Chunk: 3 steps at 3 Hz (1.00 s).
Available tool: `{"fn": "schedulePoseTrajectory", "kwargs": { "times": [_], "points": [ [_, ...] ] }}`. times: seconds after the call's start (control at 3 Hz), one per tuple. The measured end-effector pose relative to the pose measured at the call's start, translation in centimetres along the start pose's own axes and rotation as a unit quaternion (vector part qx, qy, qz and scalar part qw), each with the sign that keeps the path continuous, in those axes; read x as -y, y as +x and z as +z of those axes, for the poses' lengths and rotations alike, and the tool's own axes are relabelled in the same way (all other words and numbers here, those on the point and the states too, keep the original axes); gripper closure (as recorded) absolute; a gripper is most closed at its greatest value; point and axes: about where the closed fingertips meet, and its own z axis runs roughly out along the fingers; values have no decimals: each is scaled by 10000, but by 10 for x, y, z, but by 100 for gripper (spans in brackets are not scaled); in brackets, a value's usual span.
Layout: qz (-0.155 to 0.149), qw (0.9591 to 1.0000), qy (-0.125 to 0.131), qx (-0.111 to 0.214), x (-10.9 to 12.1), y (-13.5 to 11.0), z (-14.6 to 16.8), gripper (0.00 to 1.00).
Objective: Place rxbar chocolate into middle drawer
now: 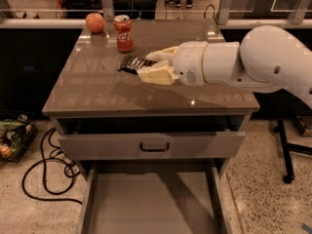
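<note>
The rxbar chocolate (130, 63), a flat black wrapper with white lettering, sticks out to the left from between the cream fingers of my gripper (145, 65). The gripper is shut on the bar and holds it low over the middle of the brown countertop (97, 89), with the white arm reaching in from the right. The middle drawer (151, 204) is pulled out wide at the bottom of the view. Its plain grey floor is bare, and it lies below and in front of the gripper.
A red soda can (124, 33) and a round orange-red fruit (95, 22) stand at the counter's back left. The drawer with the black handle (154, 146) sits slightly open above the middle drawer. Black cables (46, 172) and a basket (12, 135) lie on the floor at left.
</note>
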Motion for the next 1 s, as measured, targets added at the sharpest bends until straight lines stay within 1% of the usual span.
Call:
{"fn": "schedulePoseTrajectory", "kwargs": {
  "times": [0.33, 0.67, 1.0],
  "points": [
    [78, 9999, -105, -96, -20, 22, -37, 100],
    [278, 9994, -50, -176, -54, 56, -83, 100],
    [582, 9981, 99, -169, -90, 105, -132, 100]
  ]
}}
